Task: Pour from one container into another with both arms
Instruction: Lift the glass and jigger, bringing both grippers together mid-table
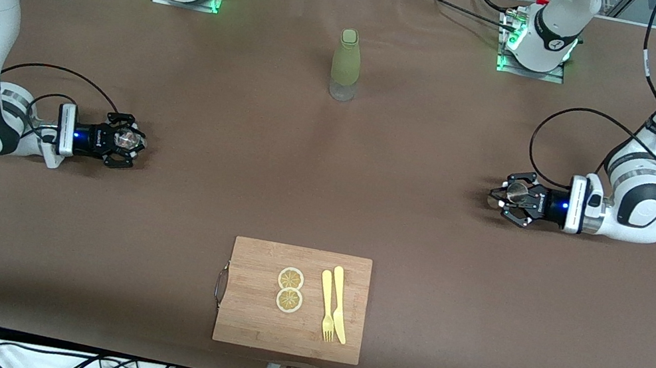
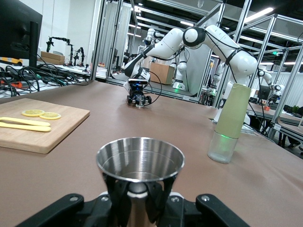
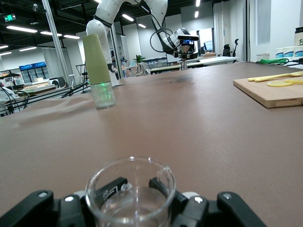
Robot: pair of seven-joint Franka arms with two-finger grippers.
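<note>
Brown-covered table point(image 1: 329, 177): left gripper point(image 1: 511, 199) clamps steel cup point(image 2: 140, 163); right gripper point(image 1: 130, 141), fingers around glass beaker point(image 3: 130, 196), risks slipping if grip incomplete.

The bottle point(image 1: 346, 66) stands mid-table point(image 1: 428, 229), nearest the arms' bases. The cutting board point(image 1: 294, 299) lies nearest the front camera; on it, two lemon slices point(image 1: 290, 289) lie beside a fork point(image 1: 326, 305) and knife point(image 1: 340, 304), which are toward the left arm's end.
</note>
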